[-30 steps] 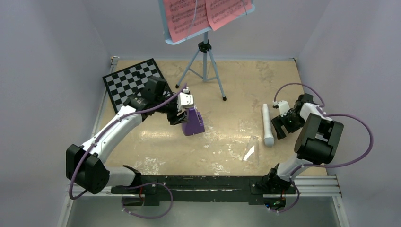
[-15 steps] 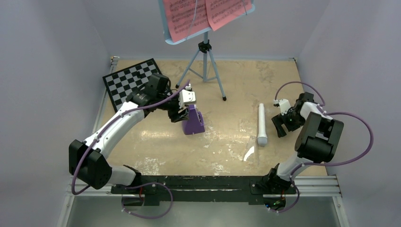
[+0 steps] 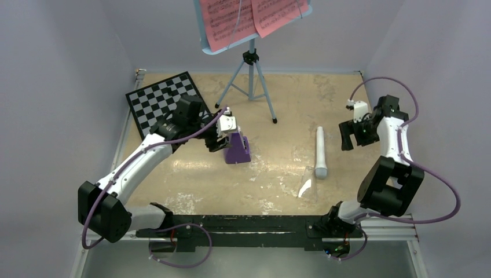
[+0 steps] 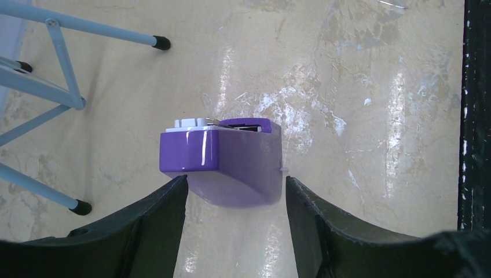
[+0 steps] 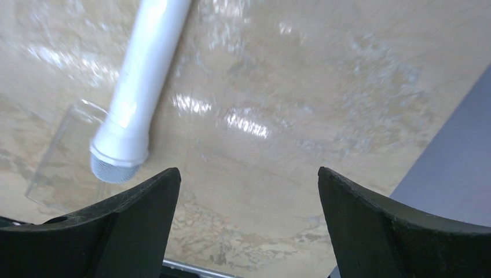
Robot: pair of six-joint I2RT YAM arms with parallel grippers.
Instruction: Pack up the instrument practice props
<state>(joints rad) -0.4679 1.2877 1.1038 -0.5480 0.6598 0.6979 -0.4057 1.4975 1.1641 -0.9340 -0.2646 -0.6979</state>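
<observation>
Left gripper (image 4: 236,184) straddles the near end of the purple wedge (image 4: 223,162), which stands on the table (image 3: 289,104) near the music stand's tripod (image 3: 250,81), grip not determinable; right gripper (image 5: 249,179) is spread wide and empty, apart from the white tube (image 5: 142,81) lying flat.

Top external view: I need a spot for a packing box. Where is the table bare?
Bare: between purple wedge and white tube; far right corner beyond the tube. Crowded: chessboard, tripod and left claw at far left.
</observation>
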